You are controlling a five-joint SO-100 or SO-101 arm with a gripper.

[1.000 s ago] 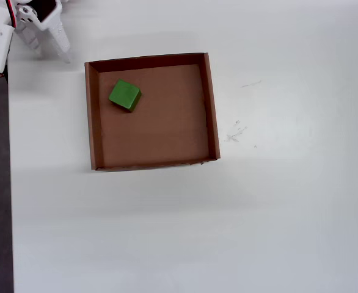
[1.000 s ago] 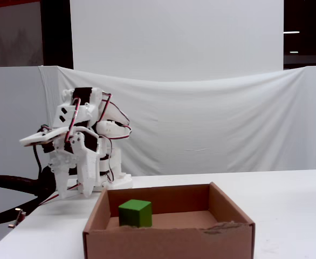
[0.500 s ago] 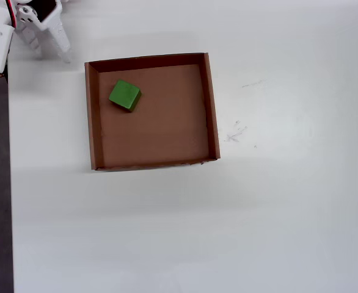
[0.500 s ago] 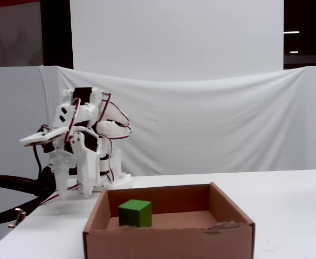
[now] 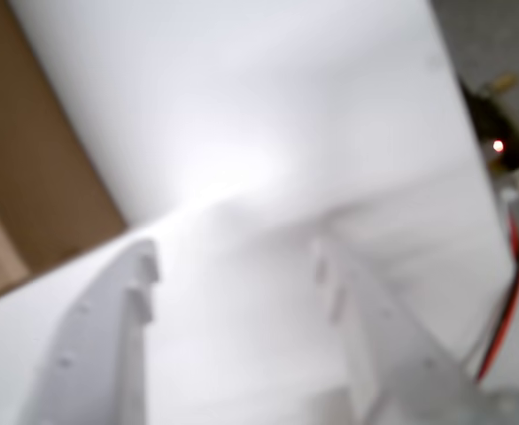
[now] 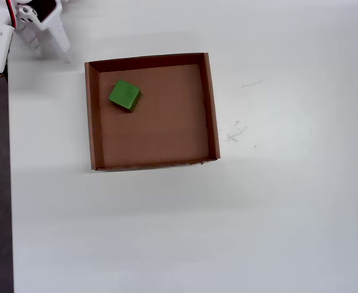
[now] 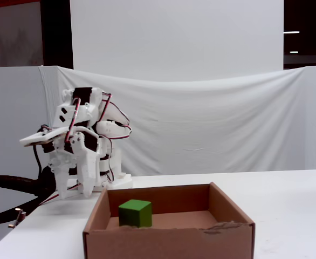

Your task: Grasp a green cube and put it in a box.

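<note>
Unmarked green cube [image 6: 124,95] inside plain box [image 6: 211,104].

White table [image 6: 258,232], white draped cloth [image 7: 228,124], dark wall [image 7: 306,32] behind.

The green cube [image 6: 124,95] is bright, plain green. The box [image 6: 211,104] is plain brown cardboard, walls and floor alike. The worktop [image 6: 277,213] is white with a few faint grey scuffs. The fingers [image 7: 61,183] are white; red wires [image 7: 108,105] loop over the white arm.

Box [image 6: 211,104] open from above, low walls all round, green cube [image 6: 125,95] near one corner, remaining floor unobstructed.
</note>
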